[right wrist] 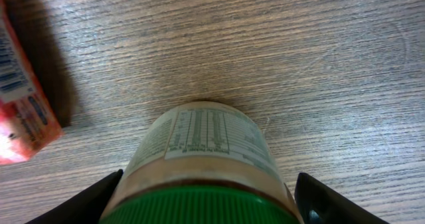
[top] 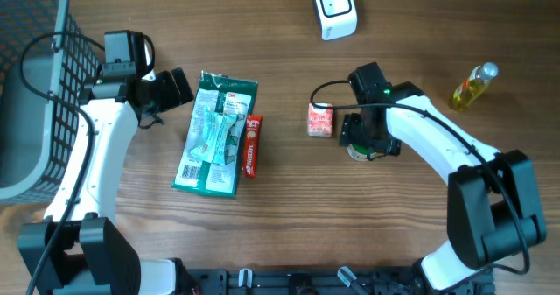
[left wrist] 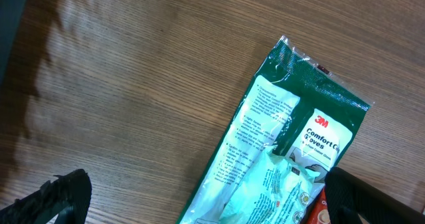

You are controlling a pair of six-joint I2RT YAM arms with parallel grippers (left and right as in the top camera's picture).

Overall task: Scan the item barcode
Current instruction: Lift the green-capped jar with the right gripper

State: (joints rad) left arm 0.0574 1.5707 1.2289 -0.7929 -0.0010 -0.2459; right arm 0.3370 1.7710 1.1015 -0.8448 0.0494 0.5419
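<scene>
As right gripper (top: 364,144) straddles jar (right wrist: 199,141), fingers unclenched: step, likely pickup. Next: clamp, lift, show barcode to scanner (top: 335,8) at twelve o'clock. Left gripper (top: 178,87), nine o'clock: released, empty.

Counter (top: 394,32): basket (top: 26,85) at far left edge. Glove pack (top: 216,136) left of centre, tube (top: 251,146) against its right edge. Box (top: 320,120) further right, apart; jar (right wrist: 206,151) just right of box. Scanner (top: 335,8) behind box. Bottle (top: 472,87) far right.

Two arms bend inward; the left gripper (top: 181,86) gapes wide, the right gripper (top: 364,143) points down, fingers spread.
</scene>
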